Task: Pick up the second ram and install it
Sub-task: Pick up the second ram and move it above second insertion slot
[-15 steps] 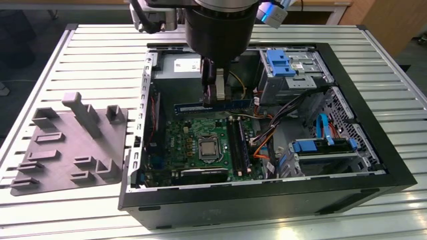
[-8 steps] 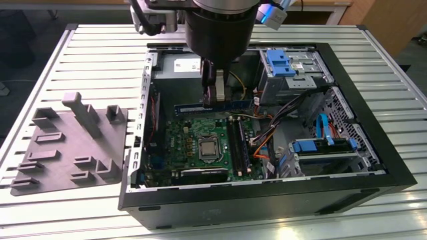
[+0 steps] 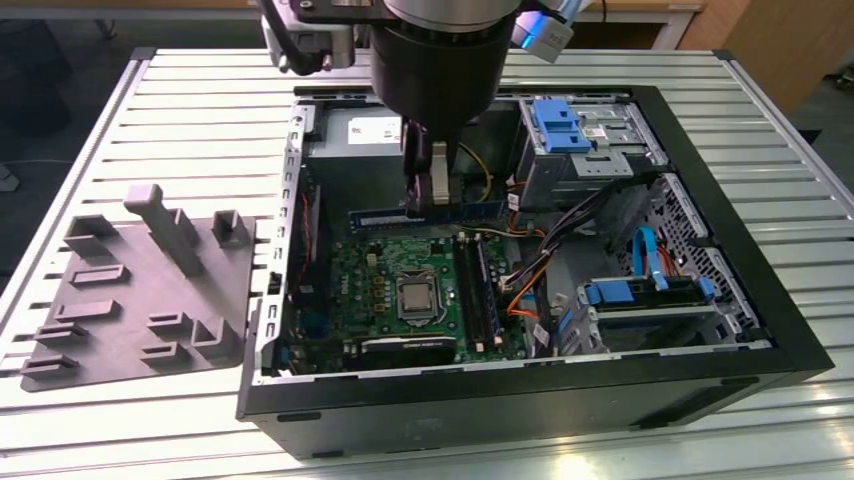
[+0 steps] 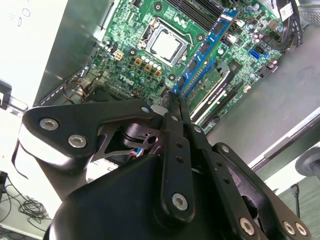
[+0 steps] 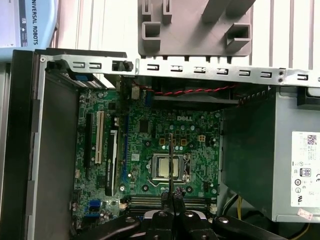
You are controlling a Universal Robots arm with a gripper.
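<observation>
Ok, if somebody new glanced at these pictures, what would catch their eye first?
Most likely the big open computer case lying on the slatted table, its green motherboard exposed. Next, the claw hanging inside it from above, shut on the second ram, a blue stick held above the board. On the exterior view's left, a grey moulded tray lies beside the case.

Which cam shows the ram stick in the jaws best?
Second wrist view: the ram stick runs out lengthwise from the jaws, chips visible. In the exterior view the ram stick is side-on, its middle hidden by the jaws. In the first wrist view it is edge-on, a thin line.
</observation>
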